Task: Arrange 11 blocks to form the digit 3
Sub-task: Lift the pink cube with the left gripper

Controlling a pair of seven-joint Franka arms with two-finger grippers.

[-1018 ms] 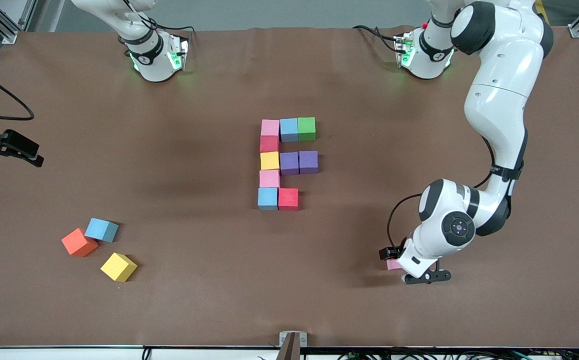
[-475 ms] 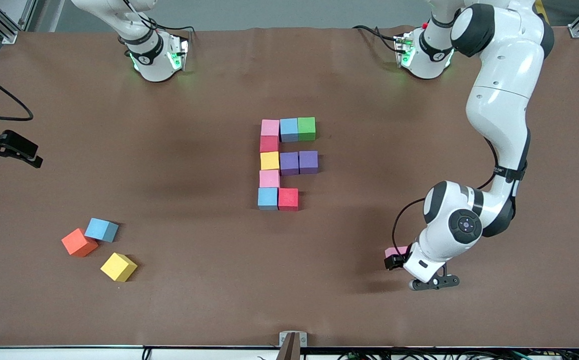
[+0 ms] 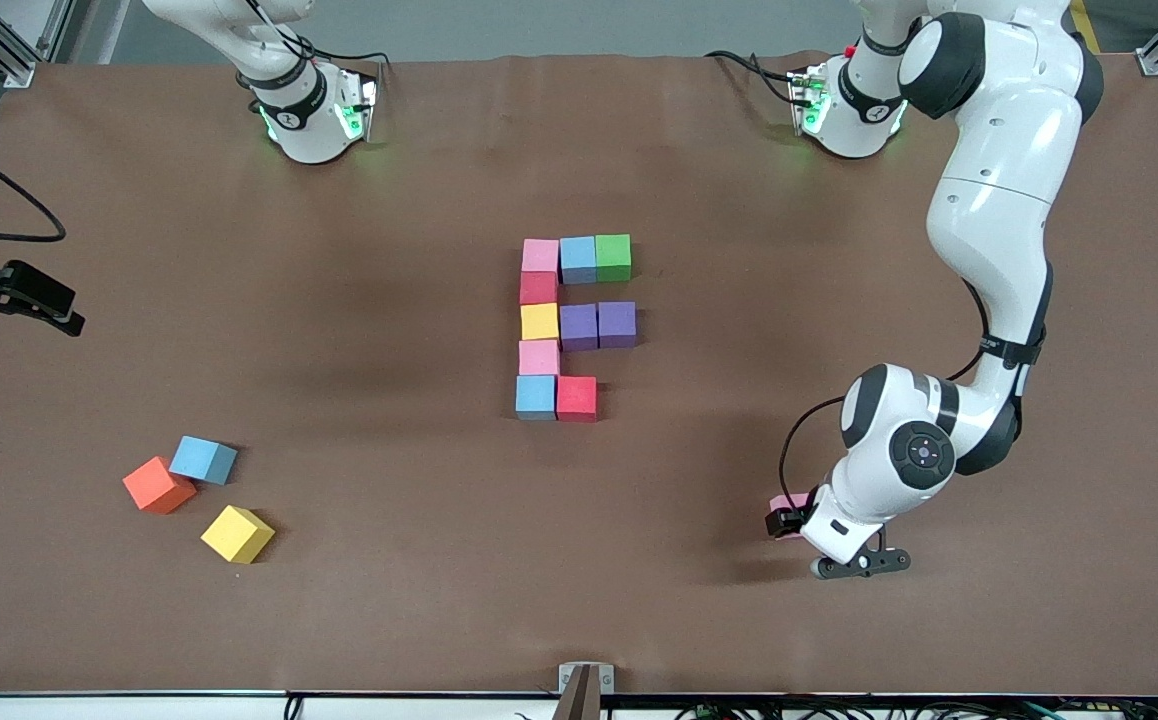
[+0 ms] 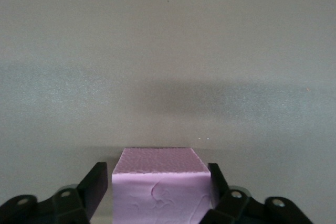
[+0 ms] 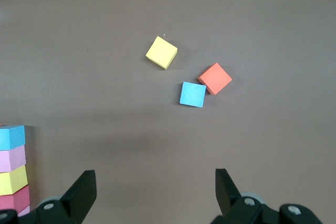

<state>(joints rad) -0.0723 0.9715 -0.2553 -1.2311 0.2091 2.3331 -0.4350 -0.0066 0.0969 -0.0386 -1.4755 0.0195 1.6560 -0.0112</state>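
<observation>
We see the left tool (image 4: 160, 192) closing on a pink cube (image 4: 161, 190) low over the desk (image 3: 439, 600) toward the left arm's end, likely to finish the E figure (image 3: 569, 325), while the right tool (image 5: 155, 195) waits wide.

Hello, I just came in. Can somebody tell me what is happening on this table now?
Two arms are building a figure of coloured foam cubes in the middle of the table; ten cubes are placed, and the row nearest the camera has only two. The left gripper, toward the left arm's end of the table, is closing its fingers on a pink cube. The right gripper waits open at the right arm's end. Three loose cubes, orange, blue and yellow, lie there.
</observation>
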